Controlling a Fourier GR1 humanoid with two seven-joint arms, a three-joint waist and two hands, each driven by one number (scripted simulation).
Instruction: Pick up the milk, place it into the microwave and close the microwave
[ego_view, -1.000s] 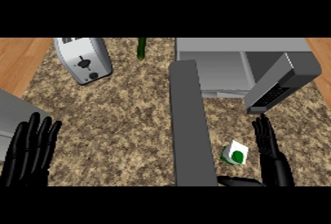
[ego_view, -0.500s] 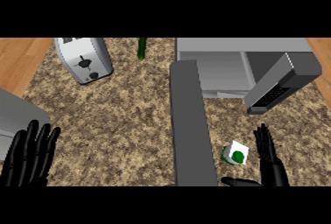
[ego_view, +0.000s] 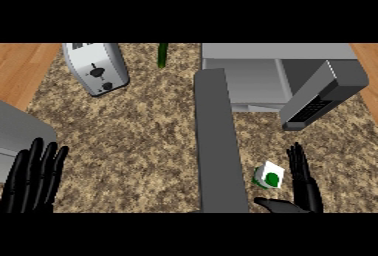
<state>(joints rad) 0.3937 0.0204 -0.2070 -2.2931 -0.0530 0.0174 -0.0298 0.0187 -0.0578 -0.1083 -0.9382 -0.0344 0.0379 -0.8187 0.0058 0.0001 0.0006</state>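
Right hand (ego_view: 301, 186) stood wide open just right of the milk (ego_view: 268, 176), thumb below it; the carton looked light and stiff, likely best grasped across its flat sides.

robot hand (ego_view: 299, 202) palm cut off — perhaps half

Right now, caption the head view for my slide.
Right hand open beside the milk, near the open microwave.

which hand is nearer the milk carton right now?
Right. The right hand is open just beside the milk carton, on its right side, thumb curving under it. The left hand rests open at the far lower left, beyond the open microwave door.
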